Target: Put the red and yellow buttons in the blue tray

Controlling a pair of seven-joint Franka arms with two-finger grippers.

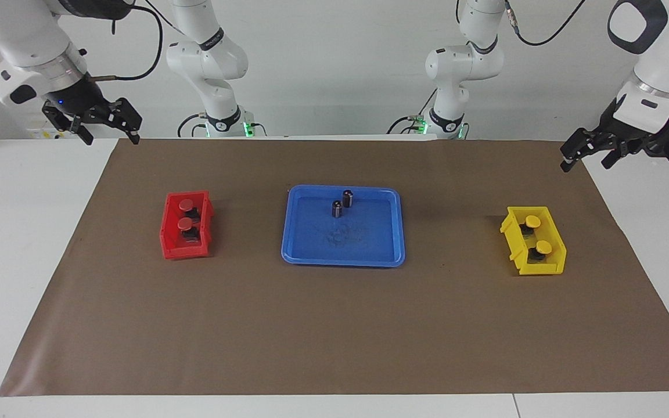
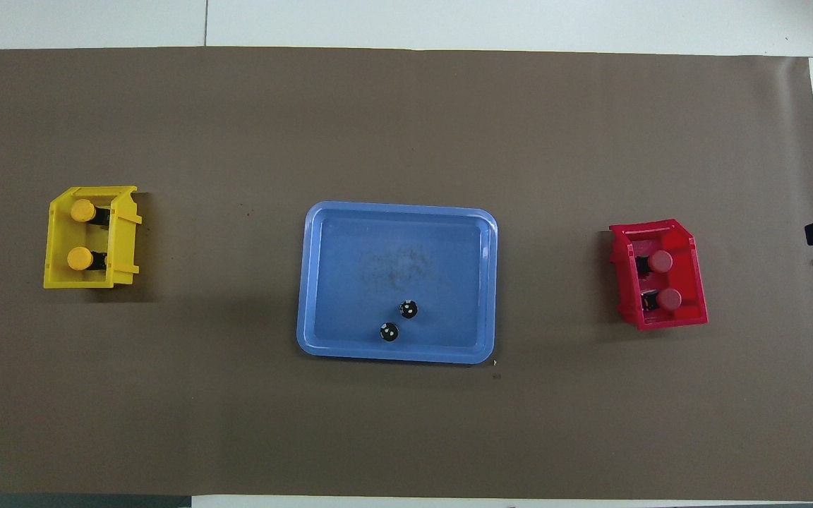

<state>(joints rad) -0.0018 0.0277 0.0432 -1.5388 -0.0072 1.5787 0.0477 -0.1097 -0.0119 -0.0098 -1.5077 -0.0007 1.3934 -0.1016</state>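
Arms wait raised at the table's ends, left pincer [image 1: 587, 155] and right pincer [image 1: 108, 126] both spread open, holding nothing.

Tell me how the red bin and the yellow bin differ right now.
The red bin holds two red-capped buttons; the yellow bin holds two yellow-capped buttons. The red bin sits toward the right arm's end of the table, the yellow bin toward the left arm's end, with the blue tray between them. They share a shape: small open bins, each with two buttons lying one nearer the robots than the other, and neither has been emptied.
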